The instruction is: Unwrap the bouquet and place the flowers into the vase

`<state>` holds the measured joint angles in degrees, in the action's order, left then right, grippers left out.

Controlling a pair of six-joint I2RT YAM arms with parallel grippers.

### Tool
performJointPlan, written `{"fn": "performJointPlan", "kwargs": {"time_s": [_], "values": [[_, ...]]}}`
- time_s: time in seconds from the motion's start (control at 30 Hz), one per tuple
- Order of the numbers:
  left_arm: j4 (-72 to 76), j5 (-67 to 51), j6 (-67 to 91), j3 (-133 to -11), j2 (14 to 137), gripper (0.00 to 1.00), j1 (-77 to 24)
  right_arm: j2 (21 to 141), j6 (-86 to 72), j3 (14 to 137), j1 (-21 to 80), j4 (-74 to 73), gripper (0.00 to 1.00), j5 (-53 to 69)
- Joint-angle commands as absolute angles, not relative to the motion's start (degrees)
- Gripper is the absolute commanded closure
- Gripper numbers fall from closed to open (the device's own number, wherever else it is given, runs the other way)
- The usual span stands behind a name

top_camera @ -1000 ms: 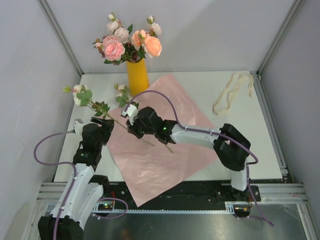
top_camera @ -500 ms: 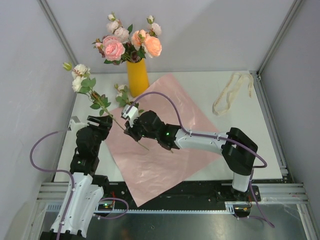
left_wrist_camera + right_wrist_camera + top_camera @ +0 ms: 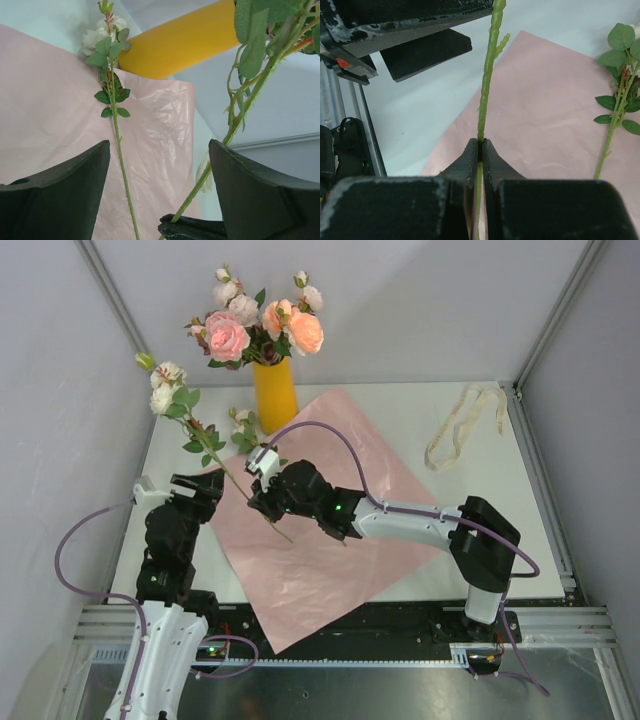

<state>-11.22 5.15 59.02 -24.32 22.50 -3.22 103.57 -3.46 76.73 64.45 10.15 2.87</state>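
Note:
The yellow vase (image 3: 275,395) stands at the back with several pink, peach and cream flowers (image 3: 255,325) in it. My right gripper (image 3: 260,500) is shut on the lower stem of one cream rose (image 3: 165,380), holding it slanted up and to the left; the pinch shows in the right wrist view (image 3: 481,144). My left gripper (image 3: 203,487) stands open, and that stem (image 3: 235,125) runs just beyond its fingertips (image 3: 265,195) close to the right one. Another cream flower (image 3: 241,428) lies by the vase on the pink paper (image 3: 330,530); its stem (image 3: 118,145) also shows in the left wrist view.
A cream ribbon (image 3: 460,430) lies loose at the back right of the white table (image 3: 520,530). The pink sheet is spread flat across the middle and hangs over the near edge. Metal frame posts (image 3: 120,315) and grey walls close in both sides.
The right gripper has raised the cream rose a little higher, its head moving slightly back. The left arm has risen and its jaws stand a little wider.

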Motion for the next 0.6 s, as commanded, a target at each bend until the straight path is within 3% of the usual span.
{"fn": "performJointPlan", "kwargs": {"time_s": [0.0,0.57], "values": [[-9.68,3.01,56.51,-26.19,22.16,0.16,-3.07,100.5,-3.7,76.63,65.37,10.37,1.0,3.65],[-13.31,5.19,58.54,-25.86,18.76,0.08,-3.03,97.95,-6.25,75.76,64.79,11.72,1.0,3.87]]}}
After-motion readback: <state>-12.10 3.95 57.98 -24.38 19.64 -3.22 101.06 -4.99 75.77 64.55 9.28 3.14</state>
